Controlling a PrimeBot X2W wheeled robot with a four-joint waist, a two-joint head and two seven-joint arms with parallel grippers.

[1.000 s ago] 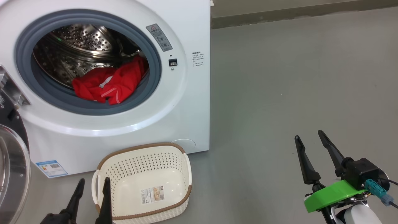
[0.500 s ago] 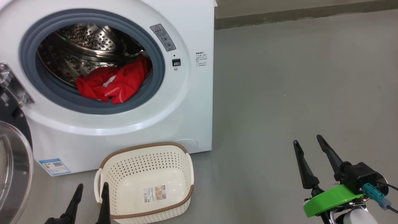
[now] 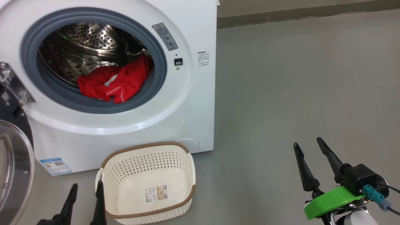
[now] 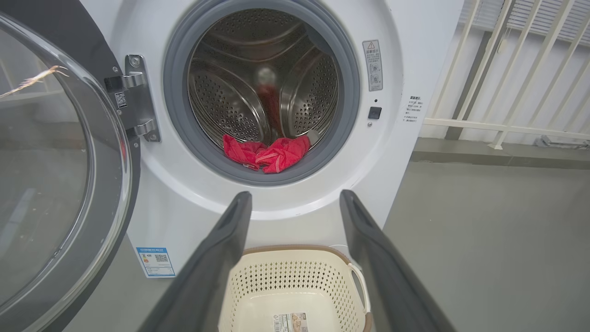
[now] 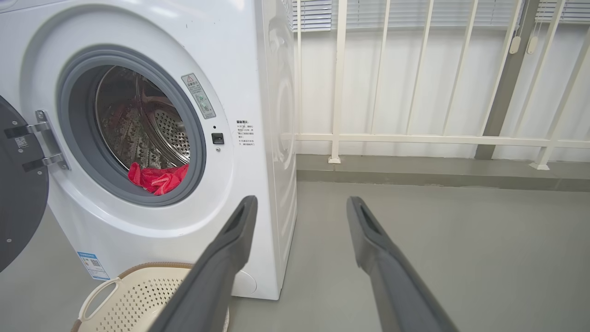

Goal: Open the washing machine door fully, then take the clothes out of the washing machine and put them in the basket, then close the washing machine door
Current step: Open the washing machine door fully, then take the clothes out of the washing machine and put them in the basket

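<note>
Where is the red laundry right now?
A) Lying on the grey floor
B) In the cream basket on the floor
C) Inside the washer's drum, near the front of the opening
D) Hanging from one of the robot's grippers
C: the clothes lie in the steel drum of the washing machine, just behind the grey seal, and the basket below has no cloth in it.

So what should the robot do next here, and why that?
Probably reach the left fingers up and forward into the drum, toward the red clothes. The washing machine door already stands wide open, the clothes lie near the drum's front lip, the basket below holds no clothes, and those fingers are spread and hold nothing.
</note>
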